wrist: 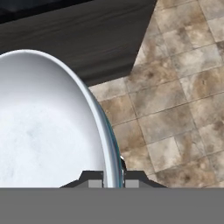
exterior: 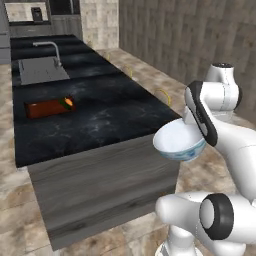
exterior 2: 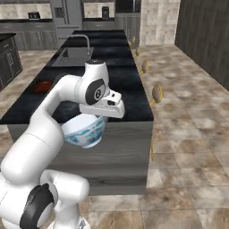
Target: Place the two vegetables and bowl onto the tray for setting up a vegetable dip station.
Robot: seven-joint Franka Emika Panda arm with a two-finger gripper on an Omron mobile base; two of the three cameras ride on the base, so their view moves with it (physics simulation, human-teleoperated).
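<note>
White bowl (exterior: 178,142), bluish pattern outside, rim pinched by hand (wrist: 112,177).

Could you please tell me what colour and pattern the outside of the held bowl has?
White with a teal-blue pattern, clearest in the right base view on the bowl.

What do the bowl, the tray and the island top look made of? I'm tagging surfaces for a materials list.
Bowl: looks like glazed ceramic, smooth white inside, with a bluish pattern outside. Tray: apparently wood, flat reddish-brown with a matte look; grain is too small to tell. Island top: seems polished stone, black with pale marbled veining and a slight sheen.
</note>
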